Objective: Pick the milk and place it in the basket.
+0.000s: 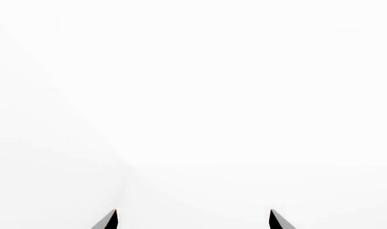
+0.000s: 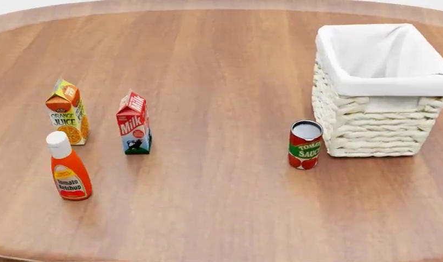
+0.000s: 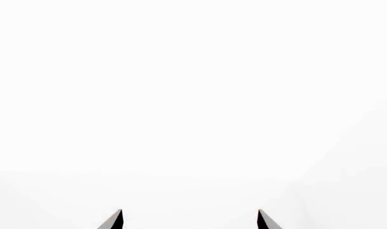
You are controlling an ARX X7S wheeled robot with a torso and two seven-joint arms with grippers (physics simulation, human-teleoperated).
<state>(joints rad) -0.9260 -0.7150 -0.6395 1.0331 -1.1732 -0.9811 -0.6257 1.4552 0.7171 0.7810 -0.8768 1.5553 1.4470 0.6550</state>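
The milk (image 2: 134, 124), a small red gable-top carton with white lettering and a cow picture low down, stands upright on the left half of the wooden table (image 2: 221, 65). Far to its right stands the basket (image 2: 378, 109), cream wicker with a white cloth lining, nothing visible inside. Neither arm shows in the head view. My left gripper (image 1: 193, 212) is open: two dark fingertips stand wide apart against blank white. My right gripper (image 3: 189, 212) is open the same way, with nothing between its fingers.
An orange juice carton (image 2: 67, 112) stands just left of the milk. A tomato ketchup bottle (image 2: 69, 168) stands in front of that carton. A tomato sauce can (image 2: 305, 144) stands just left of the basket's front corner.
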